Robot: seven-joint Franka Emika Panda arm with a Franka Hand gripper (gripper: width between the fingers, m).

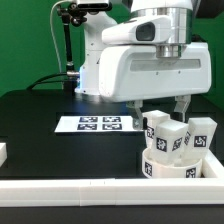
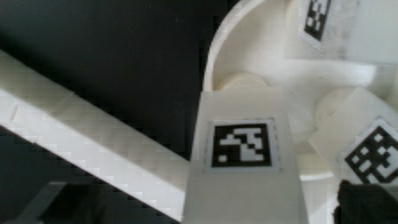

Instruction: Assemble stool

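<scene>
One arm (image 1: pixel 140 55) was out there, with one gripper (image 1: pixel 158 108) on it. One round seat (image 1: pixel 168 168) sat at about four o'clock on the table (image 1: pixel 40 125), and three legs (image 1: pixel 165 133) (image 1: pixel 205 137) (image 1: pixel 152 122) could be counted standing on it. One marker board (image 1: pixel 95 124) lay near centre, with four tags countable on it. One white rail (image 1: pixel 90 188) ran along six o'clock.

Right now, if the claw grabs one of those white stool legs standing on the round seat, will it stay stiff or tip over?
The leg looks like stiff moulded plastic, so it probably won't flex. Its flat tagged faces should give the open claw a decent hold, though smooth plastic may slip slightly. It stands among other legs on the seat, so a nudge could shift the whole stool.
</scene>
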